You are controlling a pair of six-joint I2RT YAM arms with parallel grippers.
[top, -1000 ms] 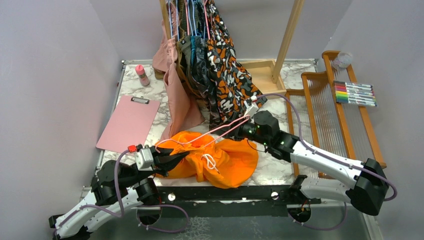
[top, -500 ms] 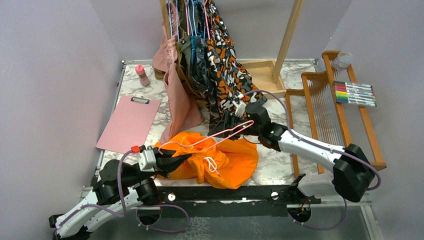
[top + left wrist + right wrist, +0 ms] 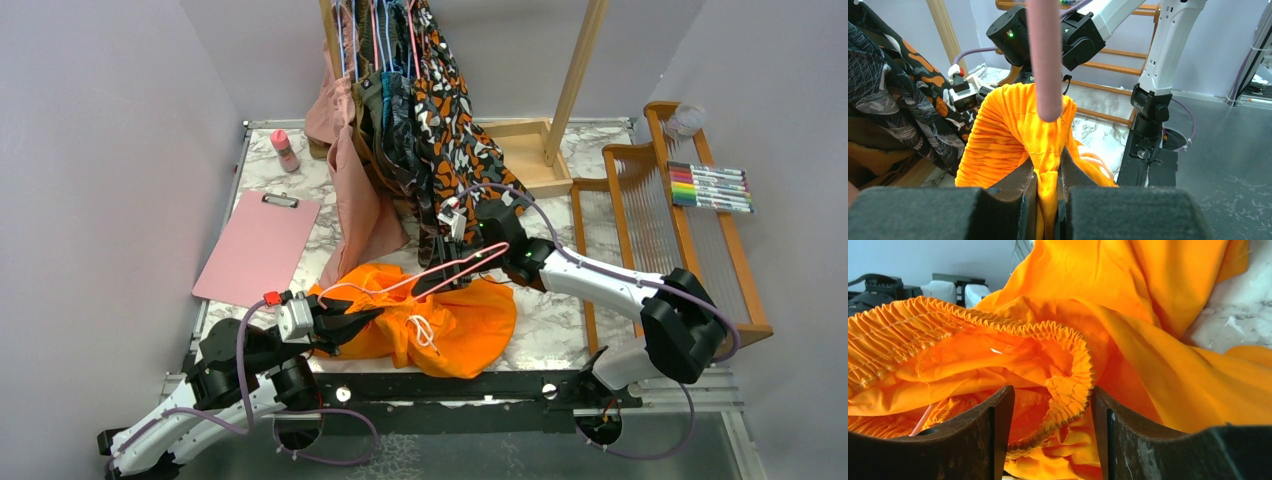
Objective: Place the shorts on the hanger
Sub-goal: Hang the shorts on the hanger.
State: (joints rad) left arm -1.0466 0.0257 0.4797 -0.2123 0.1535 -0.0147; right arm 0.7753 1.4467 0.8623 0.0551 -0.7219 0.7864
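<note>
Bright orange shorts (image 3: pixel 470 315) lie bunched in a heap, the thin pink wire hanger (image 3: pixel 1044 60) slanting across their gathered waistband.

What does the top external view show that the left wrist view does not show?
Only the top external view shows the pink clipboard and the pink bottle. Only the left wrist view shows how the left fingers pinch a fold of the gathered waistband shut between them. Both show the orange shorts, the pink hanger, the right arm and the patterned garment.
</note>
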